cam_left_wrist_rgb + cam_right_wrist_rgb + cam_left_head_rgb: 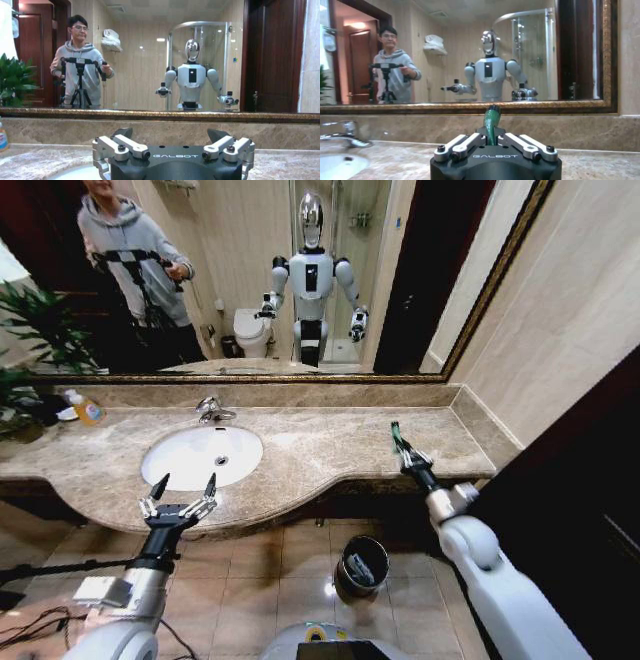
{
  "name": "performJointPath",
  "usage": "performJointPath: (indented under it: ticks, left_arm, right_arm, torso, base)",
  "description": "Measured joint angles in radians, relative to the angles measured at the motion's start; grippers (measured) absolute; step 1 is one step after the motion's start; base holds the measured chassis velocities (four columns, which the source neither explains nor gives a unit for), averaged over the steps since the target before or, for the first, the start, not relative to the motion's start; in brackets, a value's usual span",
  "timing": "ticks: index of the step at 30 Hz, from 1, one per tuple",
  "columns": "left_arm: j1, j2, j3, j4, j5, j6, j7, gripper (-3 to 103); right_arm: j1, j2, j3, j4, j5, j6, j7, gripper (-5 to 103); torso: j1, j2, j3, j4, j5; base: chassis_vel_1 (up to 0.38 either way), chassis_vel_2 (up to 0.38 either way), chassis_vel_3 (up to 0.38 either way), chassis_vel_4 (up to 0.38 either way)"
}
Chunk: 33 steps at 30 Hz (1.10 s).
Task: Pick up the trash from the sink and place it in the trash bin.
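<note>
The white oval sink [180, 465] sits in the marble counter, its basin bare around the drain [221, 461]. My left gripper [184, 483] hovers open at the sink's near rim, its fingers [125, 133] spread wide with nothing between them. My right gripper [405, 451] is over the right part of the counter, shut on a green tube [396, 433] that sticks up from its closed jaws; the right wrist view shows the green tube [492, 119] clearly. The black trash bin [343, 568] stands on the floor below the counter edge, with pale bits inside.
A chrome faucet [211, 410] stands behind the sink. An orange-yellow bottle [88, 410] and a plant [30, 330] are at the counter's far left. A large mirror [300, 280] backs the counter. A beige wall closes the right end.
</note>
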Motion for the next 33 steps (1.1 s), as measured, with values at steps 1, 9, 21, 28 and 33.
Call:
performJointPath:
  ticks: [1, 9, 21, 28, 33]
  left_arm:
    - [0.0, 0.0, 0.0, 0.0, 0.0, 0.0, 0.0, 100]
    - [0.0, 0.0, 0.0, 0.0, 0.0, 0.0, 0.0, 100]
    - [0.0, 0.0, 0.0, 0.0, 0.0, 0.0, 0.0, 100]
    - [0.0, 0.0, 0.0, 0.0, 0.0, 0.0, 0.0, 100]
    - [0.0, 0.0, 0.0, 0.0, 0.0, 0.0, 0.0, 100]
  right_arm:
    - [0.0, 0.0, 0.0, 0.0, 0.0, 0.0, 0.0, 8]
    - [-0.247, 0.091, 0.046, 0.052, -0.115, 0.101, -0.034, 8]
    - [-0.361, 0.216, -0.012, -0.127, -0.276, 0.235, -0.094, 7]
    - [-0.304, 0.222, -0.042, -0.371, -0.316, 0.272, -0.111, 7]
    - [-0.2, 0.237, -0.069, -0.593, -0.362, 0.296, -0.132, 7]
  torso:
    - [0.0, 0.0, 0.0, 0.0, 0.0]
    - [0.0, 0.0, 0.0, -0.0002, -0.0003]
    - [0.0, 0.0, 0.0, -0.0001, -0.0002]
    - [0.0, 0.0, 0.0, -0.0001, -0.0004]
    - [0.0, 0.0, 0.0, 0.0, -0.0002]
  base:
    - [0.0, 0.0, 0.0, 0.0]
    - [0.0, 0.0, 0.0, 0.0]
    - [0.0, 0.0, 0.0, 0.0]
    - [0.0, 0.0, 0.0, 0.0]
    - [0.0, 0.0, 0.0, 0.0]
